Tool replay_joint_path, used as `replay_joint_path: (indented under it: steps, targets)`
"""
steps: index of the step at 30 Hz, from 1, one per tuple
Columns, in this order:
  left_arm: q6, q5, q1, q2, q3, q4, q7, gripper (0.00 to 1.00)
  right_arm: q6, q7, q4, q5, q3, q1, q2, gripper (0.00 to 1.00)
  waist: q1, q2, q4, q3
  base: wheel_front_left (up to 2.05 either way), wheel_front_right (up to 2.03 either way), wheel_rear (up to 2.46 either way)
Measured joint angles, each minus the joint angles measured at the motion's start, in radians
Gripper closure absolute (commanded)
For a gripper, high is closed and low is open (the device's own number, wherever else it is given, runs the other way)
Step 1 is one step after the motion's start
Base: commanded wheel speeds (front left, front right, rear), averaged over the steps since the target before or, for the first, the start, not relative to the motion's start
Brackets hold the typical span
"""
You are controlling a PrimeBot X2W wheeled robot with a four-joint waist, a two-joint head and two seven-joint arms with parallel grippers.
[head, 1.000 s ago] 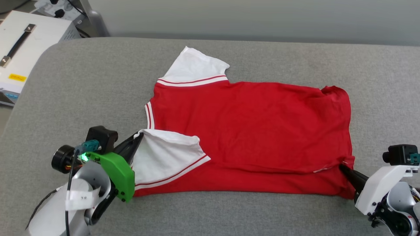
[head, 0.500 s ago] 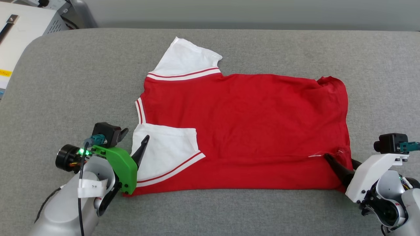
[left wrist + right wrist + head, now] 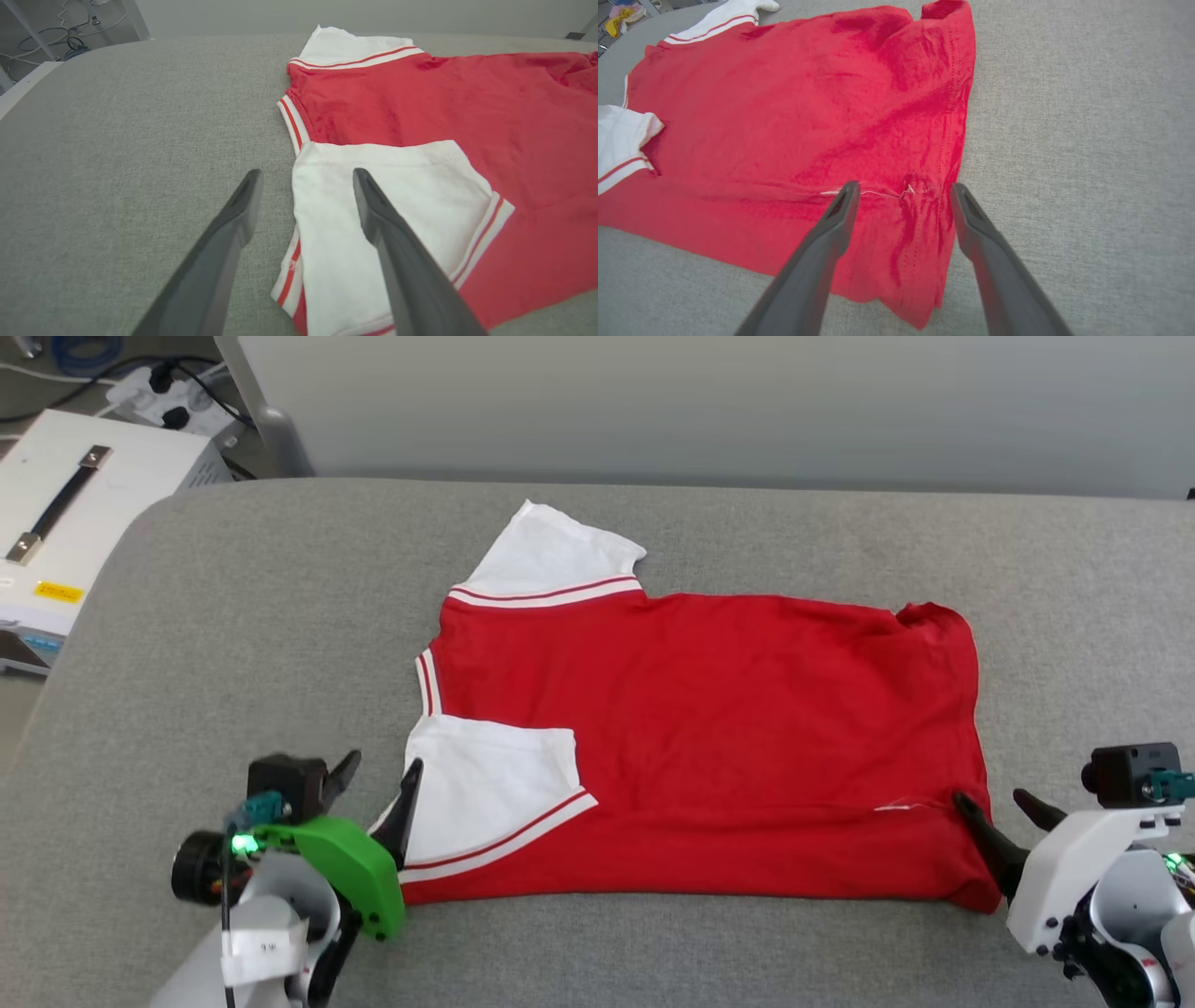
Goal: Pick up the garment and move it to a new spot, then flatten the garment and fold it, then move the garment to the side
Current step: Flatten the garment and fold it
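Observation:
The garment (image 3: 728, 728), a red T-shirt with white sleeves and red-white trim, lies flat on the grey table, its near long edge folded over onto the body. One white sleeve (image 3: 495, 784) is folded in on top of the red cloth; the other (image 3: 551, 555) sticks out at the far side. My left gripper (image 3: 381, 775) is open at the collar end, its fingers either side of the folded sleeve's edge (image 3: 299, 196). My right gripper (image 3: 991, 798) is open at the hem end, straddling the folded hem corner (image 3: 920, 200). Neither holds cloth. No lettering shows.
The grey padded table (image 3: 233, 644) has bare room on all sides of the shirt. A white box with a handle (image 3: 65, 513) stands off the table's far left corner, with cables behind it. A pale wall runs along the far edge.
Both grippers have opened and let go of the garment, which now lies folded on the table. The head camera has shifted, so the whole picture has moved.

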Motion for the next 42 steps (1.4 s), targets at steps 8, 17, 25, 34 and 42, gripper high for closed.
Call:
replay_joint_path:
  steps: [8, 17, 25, 34, 42]
  targets:
    - [0.125, -0.053, 0.144, 0.02, 0.029, -0.152, 0.063, 0.0, 0.0, 0.11, -0.095, -0.095, -0.078, 0.102, 0.054, 0.0, 0.0, 0.0, 0.009, -0.037, 0.0, 0.0, 0.0]
    - [0.216, -0.087, 0.252, 0.073, 0.016, -0.314, 0.238, 0.0, 0.0, 0.178, -0.177, -0.145, -0.138, 0.147, 0.121, 0.0, 0.0, 0.0, -0.004, -0.013, 0.0, 0.0, 0.0]
    - [0.273, -0.086, 0.248, 0.086, 0.012, -0.292, 0.291, 0.0, 0.0, 0.2, -0.218, -0.159, -0.144, 0.15, 0.136, 0.0, 0.0, 0.0, -0.034, 0.043, 0.0, 0.0, 0.0]
    - [0.218, -0.12, 0.189, 0.077, -0.001, -0.224, 0.348, 1.0, 0.0, 0.208, -0.224, -0.174, -0.152, 0.147, 0.137, 0.0, 0.0, 0.0, -0.038, 0.076, 0.0, 0.0, 0.0]
    - [0.21, -0.131, 0.199, 0.051, 0.007, -0.265, 0.301, 1.0, 0.0, 0.22, -0.168, -0.212, -0.193, 0.125, 0.156, 0.0, 0.0, 0.0, -0.001, 0.053, 0.0, 0.0, 0.0]
